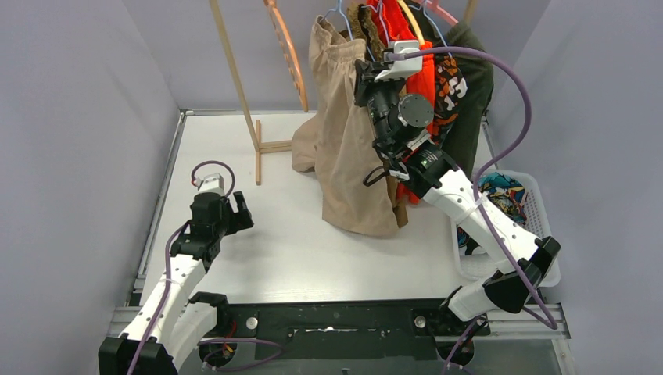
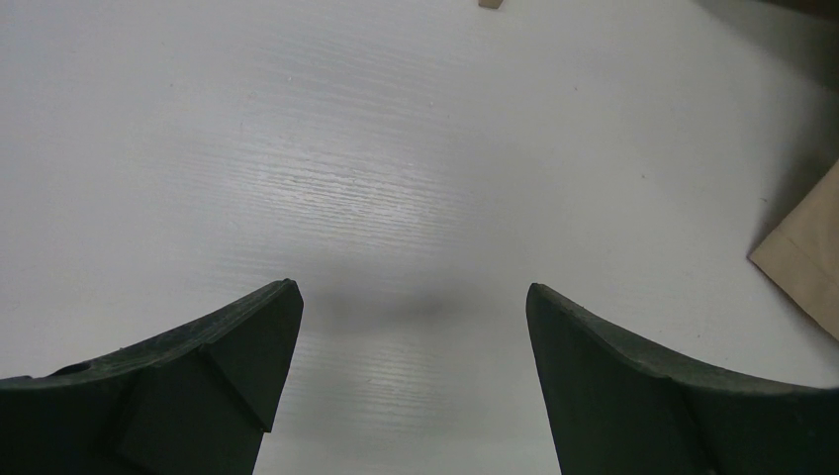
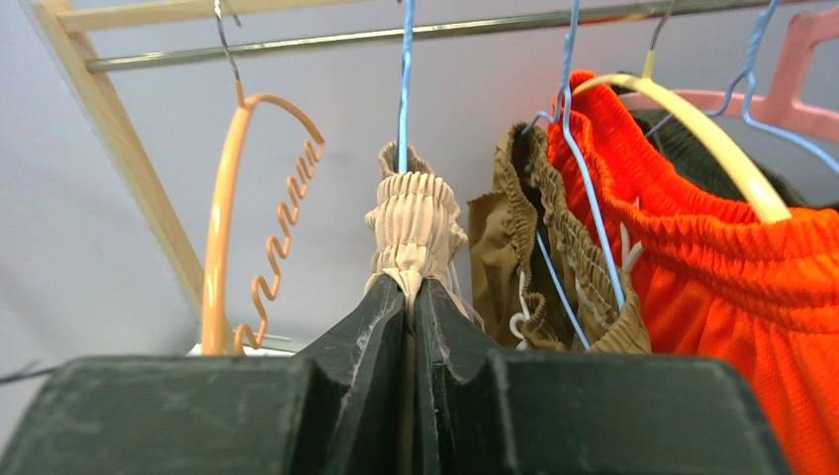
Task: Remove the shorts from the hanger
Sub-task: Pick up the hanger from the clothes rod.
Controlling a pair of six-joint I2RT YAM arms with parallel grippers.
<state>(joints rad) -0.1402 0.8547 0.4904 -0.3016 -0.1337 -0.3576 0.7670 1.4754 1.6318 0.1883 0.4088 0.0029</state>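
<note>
Beige shorts (image 1: 344,148) hang from a blue wire hanger (image 3: 405,89) on the rail, their legs trailing onto the table. My right gripper (image 3: 409,287) is shut on the beige shorts' gathered waistband (image 3: 416,223); from above, the right gripper (image 1: 364,78) is raised high beside them. To their right hang brown shorts (image 3: 534,257) with a white drawstring, bright orange-red shorts (image 3: 732,267), camouflage shorts (image 1: 447,90) and dark green shorts (image 1: 472,94). My left gripper (image 2: 414,292) hovers open over bare table; in the top view the left gripper (image 1: 234,211) is low at the left.
An empty orange hanger (image 3: 237,218) hangs left of the beige shorts. The wooden rack post (image 1: 234,86) stands on the table with its foot (image 1: 270,146). A white basket (image 1: 539,211) at the right holds multicolour printed cloth (image 1: 500,199). Grey walls enclose the table.
</note>
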